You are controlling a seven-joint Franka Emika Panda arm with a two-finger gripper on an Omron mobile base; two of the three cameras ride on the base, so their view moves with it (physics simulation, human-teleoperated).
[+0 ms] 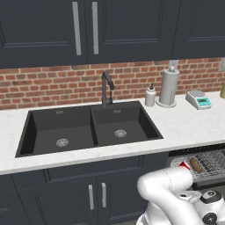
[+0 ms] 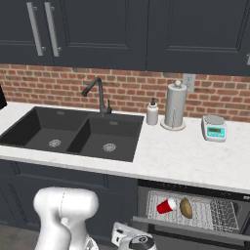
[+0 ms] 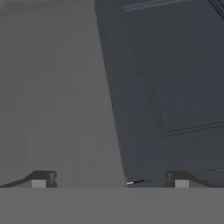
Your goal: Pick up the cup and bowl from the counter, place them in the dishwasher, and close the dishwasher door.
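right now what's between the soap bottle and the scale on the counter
The paper-towel roll stands between the soap bottle and the scale on the counter, clearest in the right base view.

red cup [image 2: 167, 206] lies on its side in the grey wire rack of the open dishwasher [image 2: 224, 215], near the rack's left end. brown wood-like bowl [image 2: 186, 207] rests just beside it on the right. white marbled counter [image 2: 185, 158] runs above.

The counter [image 2: 176, 156] looks like smooth white marbled stone around a matt black sink [image 2: 73, 132]. Behind it, rough red brick [image 2: 122, 88]. Below, a grey wire rack [image 2: 215, 210] holds a glossy red cup [image 2: 167, 206] and wood-like bowl [image 2: 186, 207].
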